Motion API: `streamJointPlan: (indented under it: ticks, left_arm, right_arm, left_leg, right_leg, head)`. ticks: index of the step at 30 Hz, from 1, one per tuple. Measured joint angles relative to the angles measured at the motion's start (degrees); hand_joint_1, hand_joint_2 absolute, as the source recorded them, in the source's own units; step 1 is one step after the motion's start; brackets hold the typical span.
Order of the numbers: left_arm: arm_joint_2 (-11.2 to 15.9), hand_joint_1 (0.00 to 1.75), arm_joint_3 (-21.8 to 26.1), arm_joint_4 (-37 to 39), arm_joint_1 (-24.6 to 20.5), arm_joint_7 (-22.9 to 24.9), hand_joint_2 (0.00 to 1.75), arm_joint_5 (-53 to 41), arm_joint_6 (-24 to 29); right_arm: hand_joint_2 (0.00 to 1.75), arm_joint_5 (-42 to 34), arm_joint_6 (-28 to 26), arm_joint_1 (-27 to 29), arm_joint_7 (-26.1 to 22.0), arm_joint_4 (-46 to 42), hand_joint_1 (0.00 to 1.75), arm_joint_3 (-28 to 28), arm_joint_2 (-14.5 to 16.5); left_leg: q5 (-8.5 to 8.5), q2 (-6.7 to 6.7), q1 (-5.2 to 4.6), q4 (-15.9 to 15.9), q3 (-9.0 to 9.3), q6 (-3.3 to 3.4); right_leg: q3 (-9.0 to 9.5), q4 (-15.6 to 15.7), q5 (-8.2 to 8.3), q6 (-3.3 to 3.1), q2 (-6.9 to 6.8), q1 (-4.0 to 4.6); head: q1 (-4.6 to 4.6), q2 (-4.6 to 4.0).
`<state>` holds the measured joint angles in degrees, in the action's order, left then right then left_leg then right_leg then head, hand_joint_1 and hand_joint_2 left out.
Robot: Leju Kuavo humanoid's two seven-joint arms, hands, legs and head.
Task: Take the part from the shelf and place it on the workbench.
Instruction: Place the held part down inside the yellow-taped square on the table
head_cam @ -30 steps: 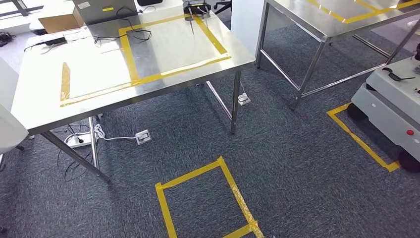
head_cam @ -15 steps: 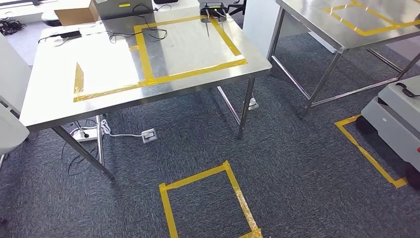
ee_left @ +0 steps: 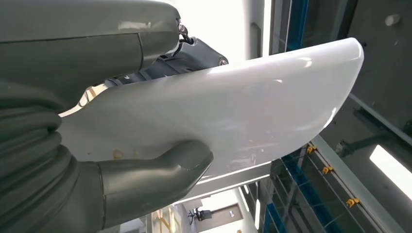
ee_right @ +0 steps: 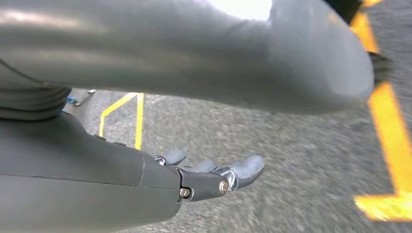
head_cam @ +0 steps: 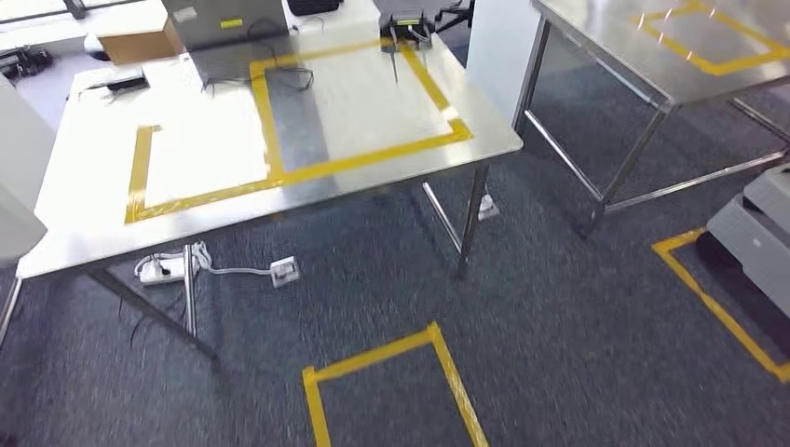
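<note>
A smooth white curved part [ee_left: 233, 107] is gripped by my left hand [ee_left: 58, 160], the thumb pressed on one face and the darker fingers behind the other. The same white part [head_cam: 17, 186] pokes in at the left edge of the head view. The steel workbench [head_cam: 214, 140] stands ahead, marked with yellow tape rectangles [head_cam: 359, 93]. My right hand [ee_right: 145, 179] hangs over the grey carpet with its fingers spread and nothing in it.
At the bench's far edge sit a cardboard box [head_cam: 140, 42], a grey device with cables [head_cam: 228, 23] and a black device [head_cam: 405, 14]. A power strip [head_cam: 168, 270] lies under the bench. A second steel table [head_cam: 633, 56] and a grey cart [head_cam: 759, 233] stand right; a tape square [head_cam: 391, 372] marks the floor.
The whole picture has shifted: the camera has moved, so the bench now sits lower and further right, and the cart has slid towards the right edge. The picture is slightly blurred.
</note>
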<state>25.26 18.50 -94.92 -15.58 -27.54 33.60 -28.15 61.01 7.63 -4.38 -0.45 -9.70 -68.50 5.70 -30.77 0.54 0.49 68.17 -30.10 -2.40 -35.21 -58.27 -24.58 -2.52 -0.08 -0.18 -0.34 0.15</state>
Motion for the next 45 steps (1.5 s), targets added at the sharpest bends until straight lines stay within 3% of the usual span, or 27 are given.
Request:
streamJointPlan:
  ticks: [2, 4, 5, 6, 9, 10, 12, 13, 15, 16, 18, 20, 21, 24, 25, 28, 30, 31, 33, 35, 36, 37, 39, 40, 41, 43, 45]
  left_arm:
    - [0.0, 1.75, -0.5, 1.0, -0.6, 0.0, 1.75, 0.0, 0.0]
    - [0.0, 1.75, -1.1, 2.0, -1.0, 0.0, 1.75, 0.0, 0.0]
    - [-0.1, 1.75, -1.5, 2.5, -1.3, -0.1, 1.75, 0.0, 0.0]
    - [-0.1, 1.75, -1.8, 2.9, -1.5, -0.1, 1.75, 0.0, 0.0]
    - [-0.3, 1.75, -2.8, 4.0, -2.0, -0.3, 1.75, -0.2, 0.0]
    - [-0.3, 1.75, -3.0, 4.1, -2.2, -0.4, 1.75, -0.3, 0.0]
    - [-0.2, 1.75, -3.4, 4.1, -2.9, -0.6, 1.75, -0.4, 0.0]
    - [-0.2, 1.75, -3.5, 4.1, -3.3, -0.7, 1.75, -0.4, 0.0]
    - [-0.3, 1.75, -3.7, 4.1, -3.6, -0.8, 1.75, -0.5, 0.0]
    - [-0.4, 1.75, -3.8, 4.0, -3.7, -0.8, 1.75, -0.5, 0.0]
    - [-0.6, 1.75, -4.2, 4.1, -3.7, -0.8, 1.75, -0.6, 0.1]
    - [-0.9, 1.75, -4.5, 4.1, -3.7, -0.8, 1.75, -0.6, 0.2]
    - [-1.0, 1.75, -4.7, 4.2, -3.7, -0.8, 1.75, -0.7, 0.3]
    - [-1.6, 1.75, -5.5, 4.8, -3.6, -0.6, 1.75, -0.9, 0.4]
    - [-1.7, 1.75, -5.7, 5.0, -3.5, -0.6, 1.75, -1.0, 0.4]
    - [-1.4, 1.75, -6.2, 5.0, -4.0, -0.5, 1.75, -1.4, 0.5]
    - [-1.2, 1.75, -6.4, 5.0, -4.3, -0.4, 1.75, -1.5, 0.6]
    - [-1.2, 1.75, -6.5, 5.2, -4.3, -0.2, 1.75, -1.7, 0.6]
    - [-1.0, 1.75, -6.8, 6.0, -4.4, 1.1, 1.75, -2.6, 1.1]
    - [-0.5, 1.75, -7.3, 7.9, -5.2, 2.8, 1.75, -5.6, 2.4]
    - [-0.1, 1.75, -7.7, 9.5, -6.1, 3.2, 1.75, -8.4, 3.5]
    - [0.4, 1.75, -8.3, 11.5, -7.3, 3.3, 1.75, -11.9, 4.9]
    - [1.3, 1.75, -10.2, 16.9, -10.5, 2.4, 1.75, -20.5, 9.0]
    - [1.7, 1.75, -11.4, 19.8, -12.4, 1.9, 1.75, -25.3, 11.7]
    - [2.2, 1.75, -12.8, 23.0, -14.7, 1.4, 1.75, -30.6, 14.9]
    - [2.7, 1.75, -15.9, 30.0, -20.2, 0.6, 1.75, -39.6, 20.5]
    - [2.3, 1.75, -18.8, 37.8, -25.6, -0.7, 1.75, -44.8, 23.8]
  right_arm:
    - [0.0, -0.4, -0.1, 0.0, 0.1, 0.0, 0.0, -0.3, 0.0]
    - [0.0, -0.7, -0.1, 0.1, 0.2, 0.0, 0.0, -0.6, 0.0]
    - [0.0, -0.8, -0.2, 0.1, 0.2, 0.0, 0.0, -0.8, 0.0]
    - [0.0, -0.9, -0.2, 0.2, 0.3, 0.0, 0.0, -0.8, 0.0]
    - [0.0, -1.2, -0.3, 0.3, 0.3, 0.0, 0.0, -1.1, 0.2]
    - [0.0, -1.2, -0.4, 0.3, 0.2, 0.1, 0.0, -1.2, 0.3]
    - [0.0, -1.2, -0.5, 0.0, 0.1, 0.1, 0.0, -1.3, 0.3]
    - [0.0, -1.2, -0.5, -0.2, 0.1, 0.0, 0.0, -1.3, 0.3]
    - [0.0, -1.2, -0.6, -0.5, 0.1, 0.0, 0.0, -1.3, 0.3]
    - [0.0, -1.2, -0.6, -0.6, 0.1, 0.0, 0.0, -1.4, 0.3]
    - [0.0, -1.2, -0.6, -0.4, 0.2, 0.1, 0.0, -1.4, 0.3]
    - [0.0, -1.2, -0.7, -0.1, 0.3, 0.0, 0.0, -1.4, 0.3]
    - [0.0, -1.2, -0.7, 0.1, 0.3, 0.0, 0.0, -1.4, 0.3]
    - [0.0, -1.2, -0.8, 0.8, 0.5, 0.1, 0.0, -1.7, 0.3]
    - [0.0, -1.2, -0.8, 1.0, 0.6, 0.1, 0.0, -1.7, 0.3]
    - [0.0, -1.2, -0.8, 0.8, 0.7, 0.1, 0.0, -1.8, 0.4]
    - [0.0, -1.1, -0.7, 0.6, 0.6, 0.1, 0.0, -1.8, 0.5]
    - [0.0, -1.1, -0.6, 0.5, 0.6, 0.1, 0.0, -1.8, 0.5]
    - [0.0, -1.0, -0.6, 0.3, 0.6, 0.1, 0.0, -1.8, 0.5]
    - [0.0, -1.0, -0.6, 0.3, 0.5, 0.1, 0.0, -1.8, 0.6]
    - [0.0, -1.1, -0.7, 0.3, 0.4, 0.1, 0.0, -1.8, 0.6]
    - [0.0, -1.1, -0.7, 0.4, 0.4, 0.1, 0.0, -1.8, 0.7]
    - [0.0, -1.1, -0.7, 0.3, 0.1, 0.1, 0.0, -1.8, 0.9]
    - [0.0, -1.0, -0.7, 0.2, 0.1, 0.1, 0.0, -1.8, 0.9]
    - [0.0, -0.9, -0.7, -0.1, 0.0, 0.1, 0.0, -1.8, 1.0]
    - [0.0, -0.3, -0.7, -0.4, 0.2, 0.1, 0.0, -1.8, 1.0]
    - [0.0, 0.2, -0.7, -0.8, 0.6, 0.0, 0.0, -1.8, 1.0]
  left_leg:
    - [-3.81, -0.16, 0.05, 5.5, -5.26, -0.3]
    - [-9.41, -0.2, 0.07, 5.6, -8.59, -0.29]
    - [-10.23, -0.23, 0.06, 3.9, -9.35, -0.18]
    - [-8.38, -0.31, 0.05, 1.1, -9.71, 0.03]
    - [5.53, -0.86, -0.33, -7.3, -9.75, 0.97]
    - [7.89, -0.9, -0.43, -8.4, -9.44, 1.33]
    - [7.6, -0.64, -0.45, -8.5, -7.98, 2.1]
    - [7.08, -0.53, -0.36, -8.6, -7.29, 2.54]
    - [5.88, -0.41, -0.27, -8.6, -5.79, 3.18]
    - [5.1, -0.35, -0.27, -8.6, -5.09, 3.36]
    - [3.38, -0.09, -0.27, -8.6, -3.36, 3.4]
    - [1.4, 0.17, -0.27, -8.6, -0.96, 3.27]
    - [0.32, 0.23, -0.27, -8.6, 0.4, 3.18]
    - [-2.87, 0.55, -0.46, -8.8, 3.18, 2.66]
    - [-3.56, 0.74, -0.54, -8.8, 4.05, 2.34]
    - [-2.78, 0.77, -0.63, -7.1, 5.22, 1.18]
    - [-1.18, 0.36, -0.57, -1.3, 2.05, 0.55]
    - [-1.63, 0.18, -0.46, 2.1, -0.38, 0.26]
    - [-6.13, 0.03, -0.21, 5.8, -5.0, -0.19]
    - [-10.02, -0.11, -0.07, 4.5, -7.55, -0.25]
    - [-9.19, -0.18, -0.03, 2.2, -8.17, -0.16]
    - [-5.41, -0.23, 0.0, -0.9, -8.51, -0.02]
    - [4.68, -0.21, -0.15, -6.6, -9.18, 0.5]
    - [8.14, -0.18, -0.29, -7.9, -9.45, 0.86]
    - [9.29, -0.09, -0.45, -8.1, -9.69, 1.23]
    - [8.85, 0.05, -0.4, -8.0, -9.56, 1.95]
    - [8.47, 0.07, -0.15, -8.5, -9.08, 2.59]
  right_leg:
    - [1.73, 0.2, -1.43, -0.19, 0.09, 0.0]
    - [3.97, 0.4, -3.23, -0.21, 0.22, 0.02]
    - [5.2, 0.4, -4.18, -0.17, 0.26, 0.04]
    - [6.37, 0.4, -5.18, -0.09, 0.26, 0.07]
    - [9.16, 0.2, -8.36, 0.61, 0.29, 0.24]
    - [10.02, -0.1, -9.06, 0.99, 0.3, 0.33]
    - [10.29, -1.9, -8.83, 1.69, 0.27, 0.35]
    - [9.25, -4.6, -7.7, 1.99, 0.28, 0.34]
    - [4.27, -11.6, -6.71, 2.52, 0.3, 0.2]
    - [1.39, -14.8, -7.71, 2.76, 0.3, 0.16]
    - [-3.37, -17.8, -12.34, 3.05, 0.29, 0.12]
    - [-5.91, -15.7, -14.99, 2.8, 0.3, 0.22]
    - [-6.45, -12.9, -13.59, 2.44, 0.3, 0.35]
    - [-6.87, -4.0, -0.62, 1.31, 0.59, 0.98]
    - [-6.64, -2.6, 1.91, 1.08, 0.75, 1.07]
    - [-3.93, -1.6, 1.18, 0.18, 0.85, 0.75]
    - [-1.38, -0.8, 0.15, -0.48, 0.89, 0.47]
    - [-0.16, -0.4, -0.58, -0.66, 0.9, 0.44]
    - [2.3, 0.2, -2.17, -0.74, 0.99, 0.37]
    - [4.9, 0.3, -3.97, -0.71, 1.11, 0.32]
    - [6.22, 0.3, -4.94, -0.63, 1.14, 0.3]
    - [7.22, 0.4, -5.93, -0.48, 1.18, 0.3]
    - [8.56, -0.2, -7.84, 0.04, 1.29, 0.38]
    - [8.6, -0.5, -8.58, 0.39, 1.37, 0.38]
    - [8.69, -0.7, -9.11, 0.74, 1.4, 0.35]
    - [8.67, -0.6, -9.84, 1.51, 1.31, 0.34]
    - [7.18, -3.6, -11.34, 2.23, 1.03, 0.36]
  head:
    - [-0.06, 0.0]
    - [-0.06, 0.0]
    - [-0.06, 0.0]
    - [-0.07, 0.0]
    - [-0.21, 0.0]
    - [-0.24, 0.0]
    - [-0.22, 0.0]
    - [-0.2, 0.0]
    - [-0.14, 0.0]
    - [-0.12, 0.0]
    - [-0.07, 0.0]
    - [-0.05, 0.0]
    - [-0.05, 0.0]
    - [-0.1, 0.0]
    - [-0.15, 0.0]
    - [-0.16, -0.01]
    - [-0.38, -0.02]
    - [-0.55, -0.03]
    - [-0.7, -0.01]
    - [-0.75, -0.01]
    - [-0.76, -0.01]
    - [-0.77, -0.01]
    - [-0.75, -0.02]
    - [-0.72, -0.02]
    - [-0.68, -0.02]
    - [-0.61, -0.02]
    - [-0.49, -0.02]
